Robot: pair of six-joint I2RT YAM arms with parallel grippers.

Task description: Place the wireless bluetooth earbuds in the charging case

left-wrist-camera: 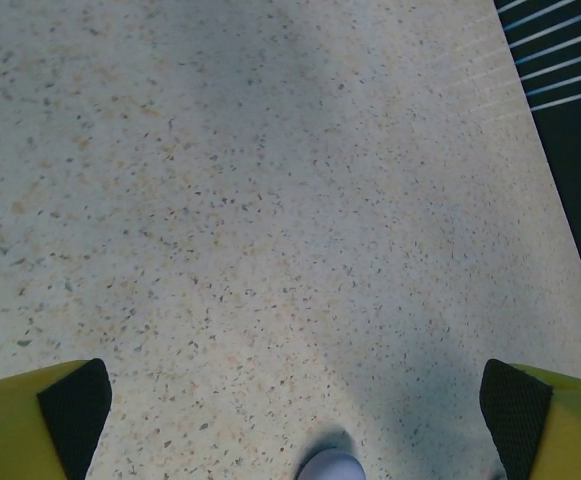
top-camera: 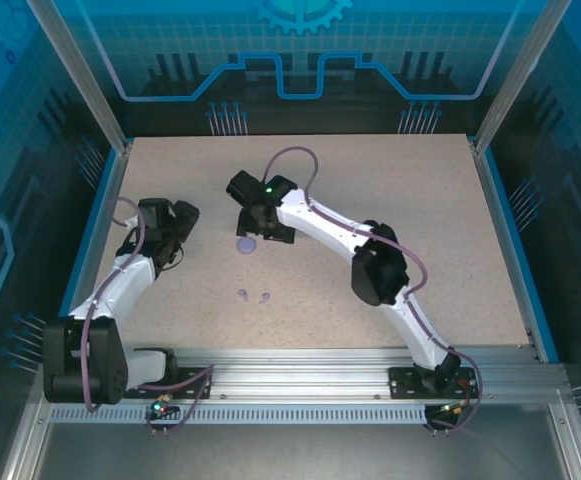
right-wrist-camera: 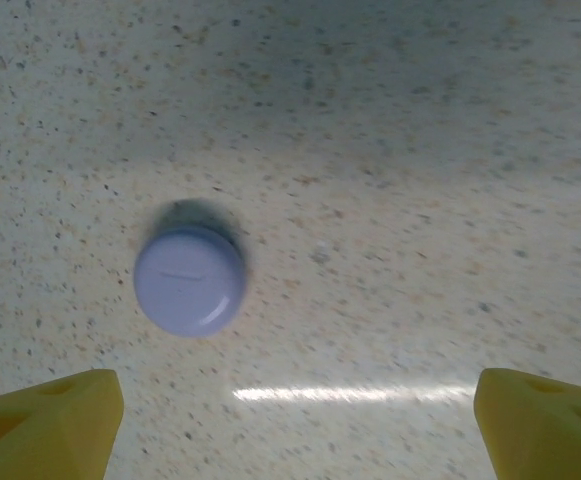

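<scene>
A round lilac charging case point(top-camera: 246, 244) lies lid shut on the speckled table. In the right wrist view the case point(right-wrist-camera: 189, 279) is ahead of the yellow fingers point(right-wrist-camera: 60, 420), nearer the left one and touching neither. My right gripper point(top-camera: 257, 222) hovers just behind the case, and my right gripper point(right-wrist-camera: 295, 405) is open with bare table between its fingers. Two tiny lilac earbuds point(top-camera: 242, 293) point(top-camera: 265, 297) lie side by side in front of the case. My left gripper point(top-camera: 177, 226) is to the case's left, and my left gripper point(left-wrist-camera: 295, 405) is open and holds nothing. A lilac rounded thing point(left-wrist-camera: 330, 467) is cut off by the bottom edge.
The table's back edge and blue-lined wall point(left-wrist-camera: 570, 90) show at the upper right of the left wrist view. A metal rail point(top-camera: 300, 385) carrying both arm bases runs along the near edge. Clear walls on metal posts point(top-camera: 70, 60) enclose the table.
</scene>
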